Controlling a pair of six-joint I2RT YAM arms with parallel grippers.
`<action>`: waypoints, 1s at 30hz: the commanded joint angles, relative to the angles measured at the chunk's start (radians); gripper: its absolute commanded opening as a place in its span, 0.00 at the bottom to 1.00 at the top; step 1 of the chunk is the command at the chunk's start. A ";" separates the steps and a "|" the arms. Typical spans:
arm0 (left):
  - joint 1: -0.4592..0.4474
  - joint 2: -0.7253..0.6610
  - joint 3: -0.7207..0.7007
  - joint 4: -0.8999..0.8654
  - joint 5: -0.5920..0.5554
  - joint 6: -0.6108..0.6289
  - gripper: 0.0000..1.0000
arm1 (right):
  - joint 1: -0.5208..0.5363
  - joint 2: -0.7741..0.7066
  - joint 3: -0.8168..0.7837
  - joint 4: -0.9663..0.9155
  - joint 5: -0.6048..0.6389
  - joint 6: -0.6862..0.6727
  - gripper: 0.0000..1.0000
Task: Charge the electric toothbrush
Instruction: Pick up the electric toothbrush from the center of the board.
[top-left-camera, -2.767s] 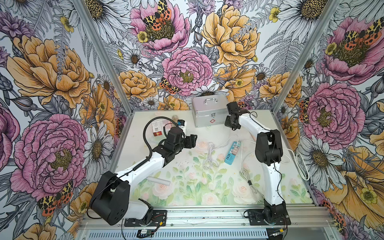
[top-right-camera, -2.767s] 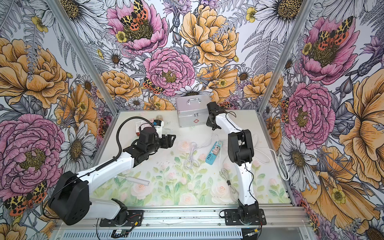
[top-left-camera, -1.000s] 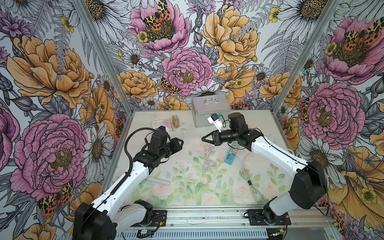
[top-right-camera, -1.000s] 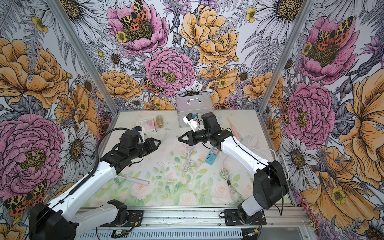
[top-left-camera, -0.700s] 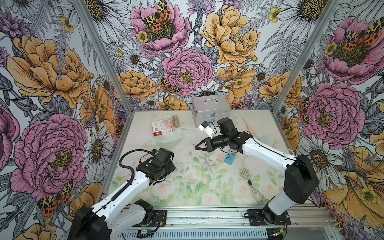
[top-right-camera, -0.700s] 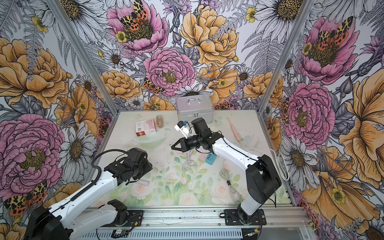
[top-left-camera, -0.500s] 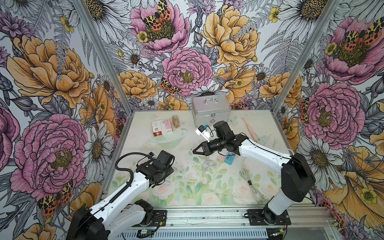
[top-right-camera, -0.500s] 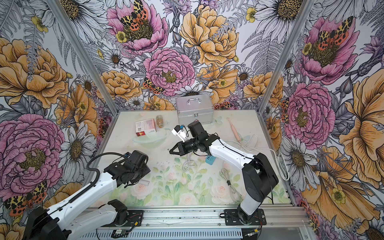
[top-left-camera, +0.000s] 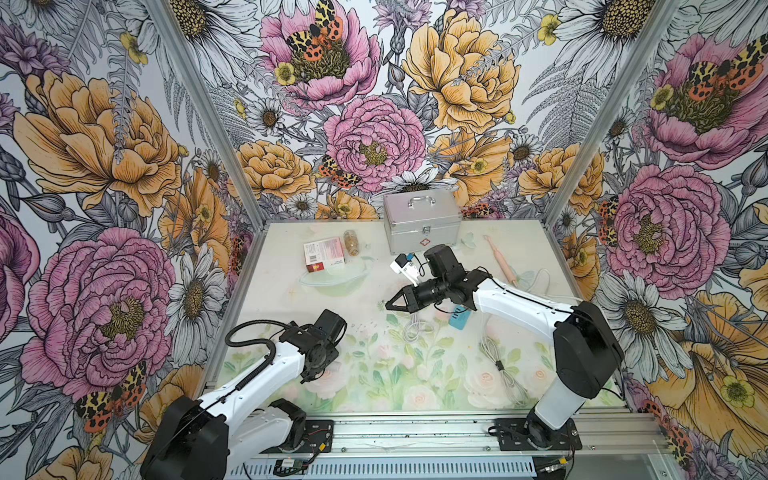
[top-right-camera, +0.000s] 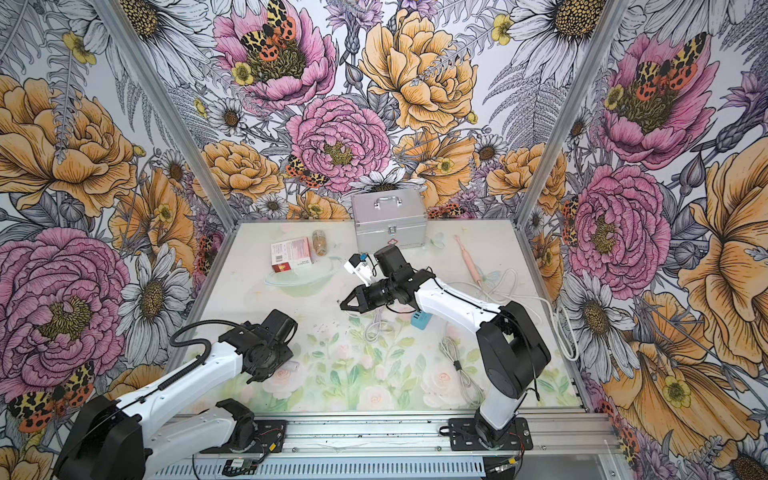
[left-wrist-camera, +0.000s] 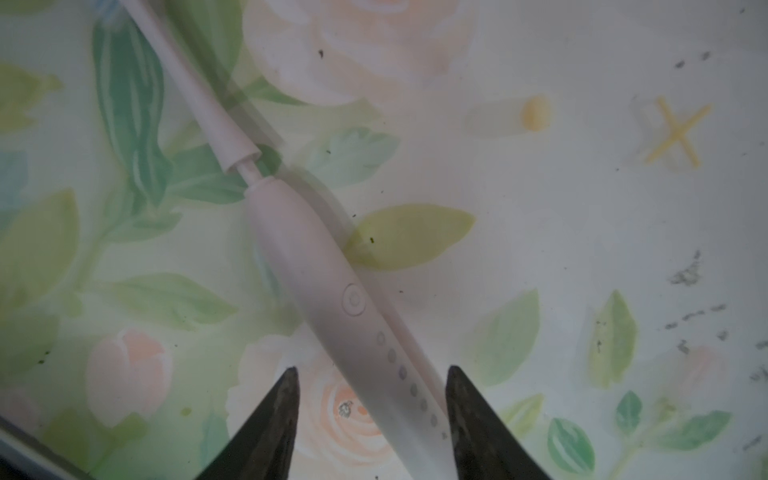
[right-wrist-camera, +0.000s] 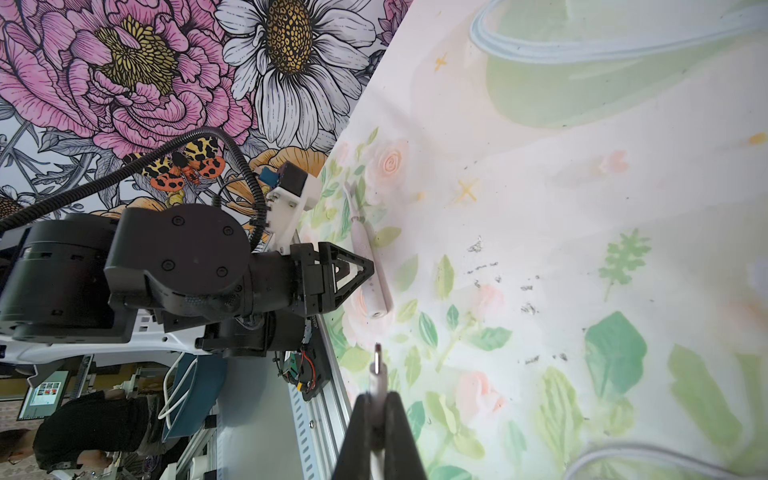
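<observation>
In both top views the left gripper (top-left-camera: 308, 375) points down at the mat (top-left-camera: 374, 374), on its left side near the front edge. The wrist covers what lies beneath. In a top view only the butt end of the toothbrush (top-right-camera: 293, 366) pokes out beside that wrist. How far the jaws stand apart cannot be told from above. The right gripper (top-left-camera: 389, 306) hangs over the middle of the mat and aims toward the left arm, well apart from it. Its jaws are drawn to a point, and anything between them is too small to see.

The left wrist view fills the first gap. The jaws stand partly open and grip nothing, with one finger (left-wrist-camera: 270, 428) on each side of the toothbrush (left-wrist-camera: 332, 286). It lies flat on the mat and runs aslant between them, nearer to one finger than the other; contact there cannot be told. Its button and row of dots face up, and the neck leads away from the gripper.

The right wrist view fills the second. The right gripper's jaws are closed on a plug (right-wrist-camera: 377, 365). The metal tip juts past the fingertips, and a white cable (right-wrist-camera: 376, 461) runs back between them. Ahead, the left gripper straddles the toothbrush. The butt end faces the plug, and the two are apart.
</observation>
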 joint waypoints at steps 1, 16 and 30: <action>0.014 0.025 -0.018 0.047 -0.023 -0.003 0.56 | 0.007 0.018 0.034 0.016 0.015 0.014 0.00; 0.030 0.111 -0.063 0.217 0.015 -0.003 0.28 | 0.007 0.022 0.038 0.016 0.031 0.024 0.00; 0.104 -0.001 0.232 0.349 0.169 0.200 0.15 | -0.007 -0.074 0.004 0.084 -0.019 0.109 0.00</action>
